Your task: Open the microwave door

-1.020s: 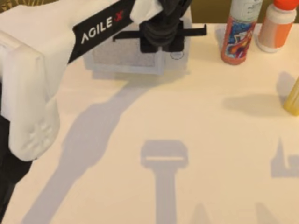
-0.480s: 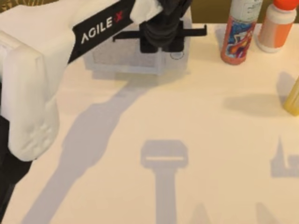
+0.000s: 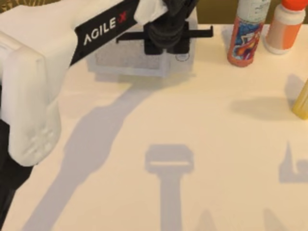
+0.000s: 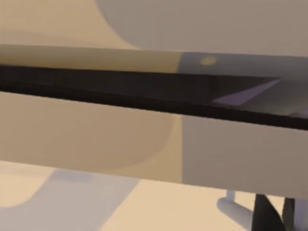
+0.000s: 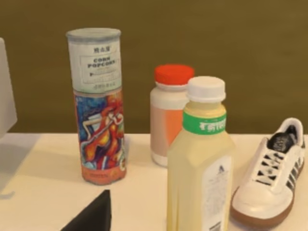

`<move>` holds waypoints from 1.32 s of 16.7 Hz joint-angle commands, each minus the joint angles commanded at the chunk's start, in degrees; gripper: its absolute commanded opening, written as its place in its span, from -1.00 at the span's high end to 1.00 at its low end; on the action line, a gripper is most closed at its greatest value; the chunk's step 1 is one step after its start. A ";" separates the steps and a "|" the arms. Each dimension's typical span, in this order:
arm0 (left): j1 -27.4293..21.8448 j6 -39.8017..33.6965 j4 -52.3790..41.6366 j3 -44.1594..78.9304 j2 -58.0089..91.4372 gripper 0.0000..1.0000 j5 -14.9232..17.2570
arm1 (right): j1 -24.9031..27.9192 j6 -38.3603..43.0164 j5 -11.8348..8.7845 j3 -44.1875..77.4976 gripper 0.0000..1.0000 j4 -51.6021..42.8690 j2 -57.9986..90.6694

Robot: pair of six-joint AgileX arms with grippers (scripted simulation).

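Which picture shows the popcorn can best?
The right wrist view: the popcorn can stands whole, label readable. The top view shows only its lower part at the edge. The left wrist view shows none.

a rendered tabletop test scene, not a real room: a plain cream table [image 3: 202, 144] before a flat olive wall [image 5: 216, 33]. around a popcorn can [image 5: 98, 106] stand unrelated household props: a microwave [image 3: 139, 60] well to its left, an orange-capped bottle [image 5: 169, 113] just beside it, a juice bottle [image 5: 202, 168] and a sneaker [image 5: 272, 175] nearby.
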 joint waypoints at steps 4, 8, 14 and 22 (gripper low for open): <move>0.00 0.00 0.00 0.00 0.00 1.00 0.00 | 0.00 0.00 0.00 0.00 -1.00 0.00 0.00; -0.26 -0.14 0.27 -0.01 0.03 1.00 0.36 | 0.00 0.00 0.00 0.00 -1.00 0.00 0.00; 0.18 4.04 4.83 -8.79 -5.04 1.00 1.74 | 0.00 0.00 0.00 0.00 -1.00 0.00 0.00; 0.22 4.88 5.83 -10.53 -6.11 1.00 2.17 | 0.00 0.00 0.00 0.00 -1.00 0.00 0.00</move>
